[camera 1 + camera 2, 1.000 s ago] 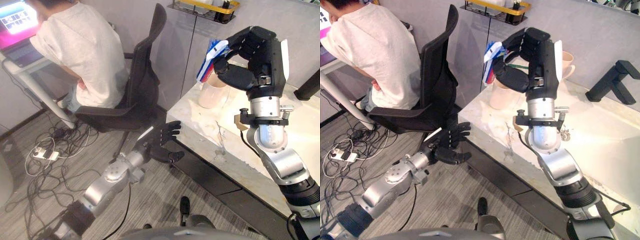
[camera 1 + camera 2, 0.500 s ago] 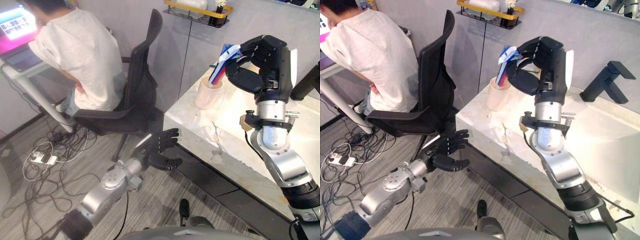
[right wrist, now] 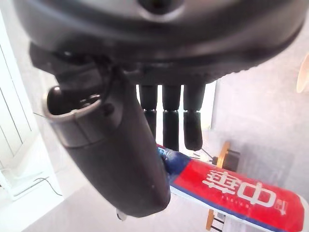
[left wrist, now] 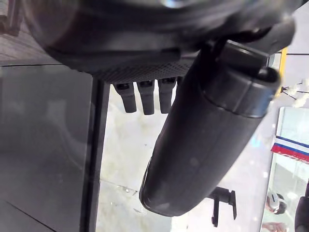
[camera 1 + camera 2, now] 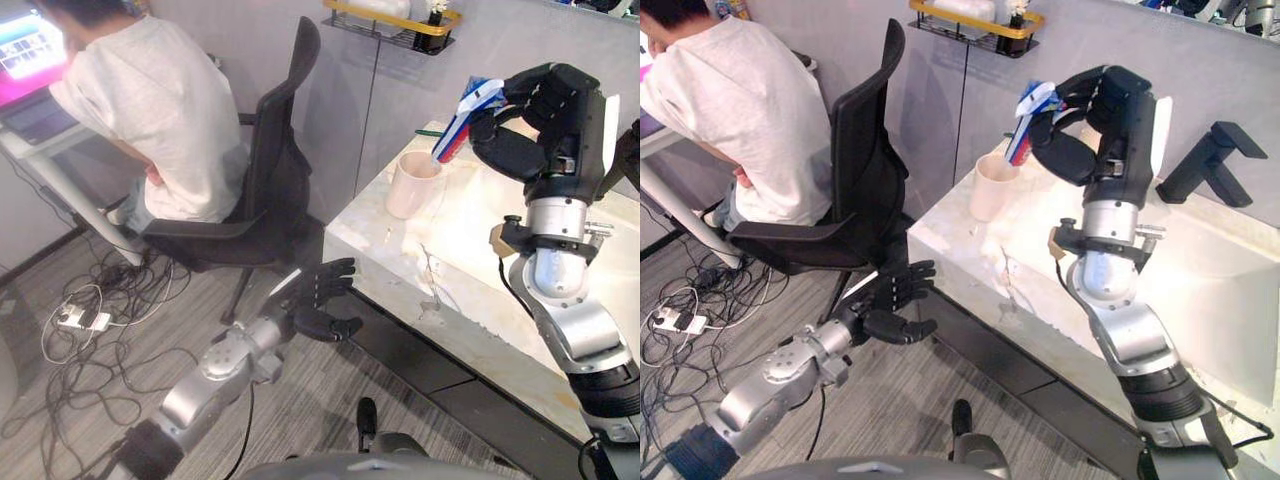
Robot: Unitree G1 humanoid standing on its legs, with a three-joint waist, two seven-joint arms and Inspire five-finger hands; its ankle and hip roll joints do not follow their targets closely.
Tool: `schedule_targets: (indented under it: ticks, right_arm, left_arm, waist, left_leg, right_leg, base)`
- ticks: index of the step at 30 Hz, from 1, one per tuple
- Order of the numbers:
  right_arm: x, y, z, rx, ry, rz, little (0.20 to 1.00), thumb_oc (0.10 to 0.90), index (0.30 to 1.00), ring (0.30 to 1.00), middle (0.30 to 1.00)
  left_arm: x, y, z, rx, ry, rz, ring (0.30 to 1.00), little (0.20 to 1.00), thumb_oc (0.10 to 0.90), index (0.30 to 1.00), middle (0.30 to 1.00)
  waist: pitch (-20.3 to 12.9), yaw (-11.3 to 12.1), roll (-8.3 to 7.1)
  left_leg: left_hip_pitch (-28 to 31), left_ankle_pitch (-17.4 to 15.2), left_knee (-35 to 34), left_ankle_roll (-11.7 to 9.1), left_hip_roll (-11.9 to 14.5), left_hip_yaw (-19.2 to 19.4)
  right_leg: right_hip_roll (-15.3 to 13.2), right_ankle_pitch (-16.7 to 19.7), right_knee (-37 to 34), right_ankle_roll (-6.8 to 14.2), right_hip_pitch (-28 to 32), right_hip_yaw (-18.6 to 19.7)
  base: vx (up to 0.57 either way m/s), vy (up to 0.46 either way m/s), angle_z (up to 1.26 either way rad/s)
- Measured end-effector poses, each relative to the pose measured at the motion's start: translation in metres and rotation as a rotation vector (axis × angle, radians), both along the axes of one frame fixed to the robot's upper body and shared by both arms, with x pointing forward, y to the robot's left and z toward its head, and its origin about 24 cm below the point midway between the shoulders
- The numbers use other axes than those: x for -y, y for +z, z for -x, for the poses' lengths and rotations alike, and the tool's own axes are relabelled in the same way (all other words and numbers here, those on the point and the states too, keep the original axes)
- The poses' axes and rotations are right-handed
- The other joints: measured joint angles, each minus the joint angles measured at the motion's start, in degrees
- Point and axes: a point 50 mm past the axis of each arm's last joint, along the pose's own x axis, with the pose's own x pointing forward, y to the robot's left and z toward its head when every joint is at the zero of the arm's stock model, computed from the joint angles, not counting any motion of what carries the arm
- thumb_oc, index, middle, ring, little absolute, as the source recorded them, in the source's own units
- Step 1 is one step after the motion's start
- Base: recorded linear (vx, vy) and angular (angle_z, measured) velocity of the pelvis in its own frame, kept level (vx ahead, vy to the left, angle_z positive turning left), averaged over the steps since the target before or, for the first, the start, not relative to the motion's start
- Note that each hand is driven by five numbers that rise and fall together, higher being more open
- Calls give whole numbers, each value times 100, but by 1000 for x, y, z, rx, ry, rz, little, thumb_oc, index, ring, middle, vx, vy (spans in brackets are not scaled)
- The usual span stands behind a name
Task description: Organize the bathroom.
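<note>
A mock bathroom corner set inside an office or lab: a marble-look vanity counter (image 5: 1040, 275) carries a black faucet (image 5: 1212, 160), with a wire wall shelf (image 5: 975, 22) above its far end. Just beside the counter, a person (image 5: 150, 110) sits in a black office chair (image 5: 270, 170) at a desk.

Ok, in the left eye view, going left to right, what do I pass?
Person → black office chair → left hand, low beside the counter → cup on the counter → toothpaste tube → right hand pinching the tube.
</note>
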Motion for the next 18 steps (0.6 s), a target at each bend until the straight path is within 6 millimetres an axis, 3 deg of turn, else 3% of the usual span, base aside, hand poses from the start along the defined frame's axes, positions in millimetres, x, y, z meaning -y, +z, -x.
schedule_targets:
  ticks: [18]
  right_arm:
    - [12, -10, 3, -50, -26, 12, 300, 400, 300, 300, 300]
  left_arm:
    - [-17, -8, 11, -41, 63, -5, 900, 900, 800, 900, 900]
  waist:
    - [-149, 19, 95]
  left_leg:
    - [-89, 19, 2, -54, 79, -127]
  right_leg:
    - [26, -61, -1, -25, -18, -197]
  base:
    - [57, -32, 4]
